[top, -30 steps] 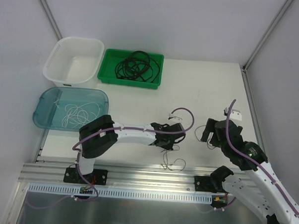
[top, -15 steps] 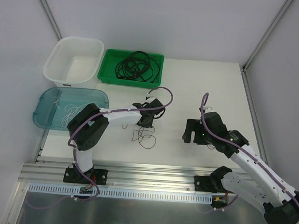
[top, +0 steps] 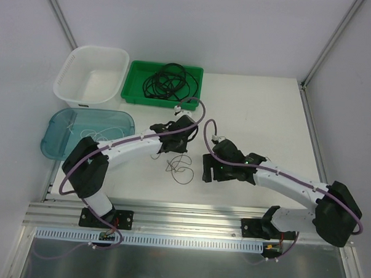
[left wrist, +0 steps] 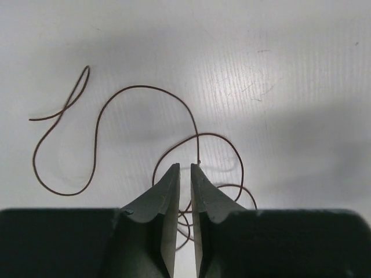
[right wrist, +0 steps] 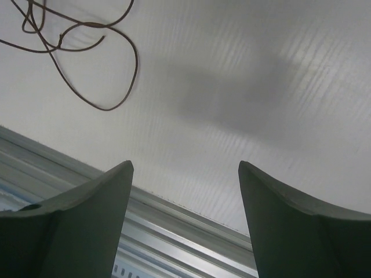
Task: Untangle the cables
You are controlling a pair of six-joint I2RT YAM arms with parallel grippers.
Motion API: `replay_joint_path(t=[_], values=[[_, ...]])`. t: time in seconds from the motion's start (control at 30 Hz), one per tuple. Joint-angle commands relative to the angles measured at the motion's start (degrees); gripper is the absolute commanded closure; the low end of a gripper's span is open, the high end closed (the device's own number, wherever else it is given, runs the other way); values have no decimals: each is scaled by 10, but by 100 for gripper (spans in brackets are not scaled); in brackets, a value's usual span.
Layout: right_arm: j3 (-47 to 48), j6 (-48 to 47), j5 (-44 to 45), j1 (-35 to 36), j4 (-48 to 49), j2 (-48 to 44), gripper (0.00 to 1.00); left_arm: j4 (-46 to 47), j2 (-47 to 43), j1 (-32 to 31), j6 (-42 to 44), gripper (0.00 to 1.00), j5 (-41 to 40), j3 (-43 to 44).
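- We see our left gripper (left wrist: 184, 166) parted only a sliver, gripping nothing, above the hair-thin brown wire (left wrist: 141, 87).
- Our right gripper (right wrist: 184, 168) gapes wide, empty.

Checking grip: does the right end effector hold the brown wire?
No: right end effector stands open, the brown wire lying clear of it.

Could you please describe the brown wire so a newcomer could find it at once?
From the green tray at the table's far edge, come toward the arm bases: the brown wire lies on the bare white surface, a small loose scribble. Unlike the thick black cables in that tray and the white cable in the blue tray, it is hair-thin and in no tray.
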Motion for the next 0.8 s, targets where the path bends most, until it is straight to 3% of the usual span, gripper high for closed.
replay_joint_path(t=[0.0, 0.23, 0.3, 0.33, 0.63, 0.77], values=[[42, 73, 41, 30, 63, 35, 24, -6, -59, 20, -20, 86, 3, -19], [113, 128, 120, 103, 63, 140, 37, -9, -112, 37, -30, 75, 10, -48], [129, 144, 152, 112, 46, 174, 40, -10, -125, 41, -37, 69, 10, -64], [142, 156, 160, 121, 40, 185, 47, -9, -139, 43, -40, 67, 10, -69], [175, 197, 186, 142, 5, 279, 55, -13, -230, 57, -52, 33, 11, -133], [176, 212, 198, 145, -7, 298, 62, -14, -239, 58, -57, 27, 18, -144]])
